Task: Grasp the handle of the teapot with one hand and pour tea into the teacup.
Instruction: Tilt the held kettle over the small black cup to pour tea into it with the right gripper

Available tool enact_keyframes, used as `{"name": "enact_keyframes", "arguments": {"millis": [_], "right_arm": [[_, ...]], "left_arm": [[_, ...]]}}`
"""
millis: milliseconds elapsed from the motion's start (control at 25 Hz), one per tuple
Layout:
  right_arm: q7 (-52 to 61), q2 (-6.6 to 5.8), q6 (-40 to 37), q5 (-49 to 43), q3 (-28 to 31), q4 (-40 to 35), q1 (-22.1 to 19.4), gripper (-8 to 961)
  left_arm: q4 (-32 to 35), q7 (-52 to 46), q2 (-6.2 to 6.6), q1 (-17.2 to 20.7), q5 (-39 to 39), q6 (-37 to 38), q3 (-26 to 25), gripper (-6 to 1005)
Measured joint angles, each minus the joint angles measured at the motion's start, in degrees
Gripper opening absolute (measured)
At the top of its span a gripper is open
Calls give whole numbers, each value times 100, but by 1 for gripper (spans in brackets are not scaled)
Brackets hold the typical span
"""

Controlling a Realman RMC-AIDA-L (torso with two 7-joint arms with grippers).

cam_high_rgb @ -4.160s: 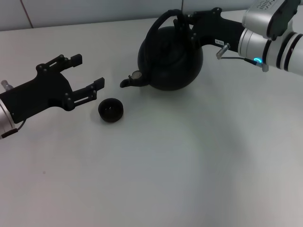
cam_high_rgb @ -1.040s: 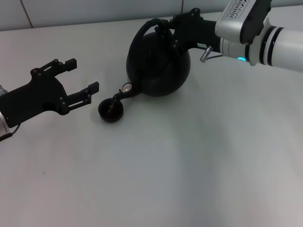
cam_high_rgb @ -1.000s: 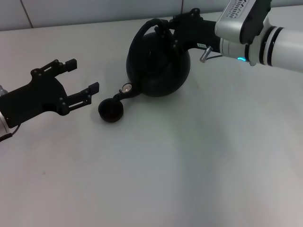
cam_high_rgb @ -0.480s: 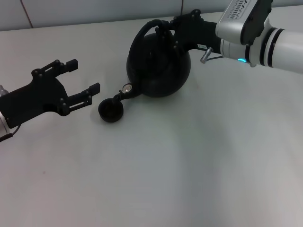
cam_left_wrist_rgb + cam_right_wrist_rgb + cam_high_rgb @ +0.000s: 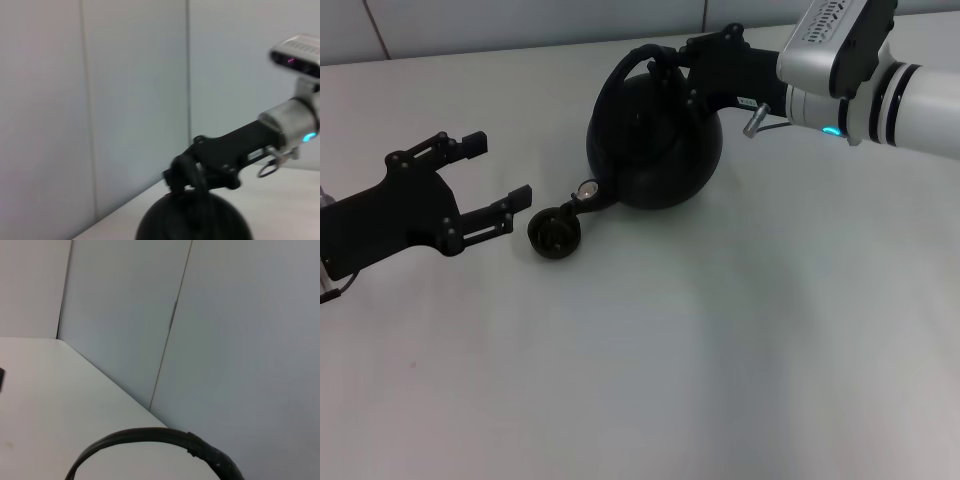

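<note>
Black jaws of the right gripper (image 5: 672,68) are clamped on the handle (image 5: 620,68) of the teapot (image 5: 655,140), gripping the arched loop near its far end, above the round matte-black body. From the left wrist view the same hold shows side-on: the dark claw closes over the top of the pot, with the silver forearm and its blue light behind it. The right wrist view shows only a curved stretch of the handle against the wall panels.

The teapot is tipped toward the robot's left, its short spout (image 5: 582,198) angled down, the tip reaching to or just over the rim of the teacup (image 5: 553,236). The cup sits on the white table (image 5: 740,340) just beside and in front of the pot's belly; it looks slightly tilted, though whether the spout is pressing on it cannot be told. No stream of tea is visible.

The left gripper (image 5: 492,183) hovers near the cup on its left side, fingers spread wide and holding nothing, apart from the cup.

The step in hand appears to be the pour itself, with the spout brought to the cup. The next move likely calls for easing the tilt and drawing the spout back from that tiny cup, without nudging it sideways.
</note>
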Motion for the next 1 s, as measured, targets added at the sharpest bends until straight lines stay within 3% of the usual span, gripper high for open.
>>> {"name": "enact_keyframes", "arguments": {"millis": [240,1000], "right_arm": [[0,10,-12,0,0,0,-50,116],[-444,20,-42,700,-52,123,-313,116]], "left_arm": [[-5,-1,165,12,80,710,-12,808],[36,25,85,39,147,749,-165,808]]}}
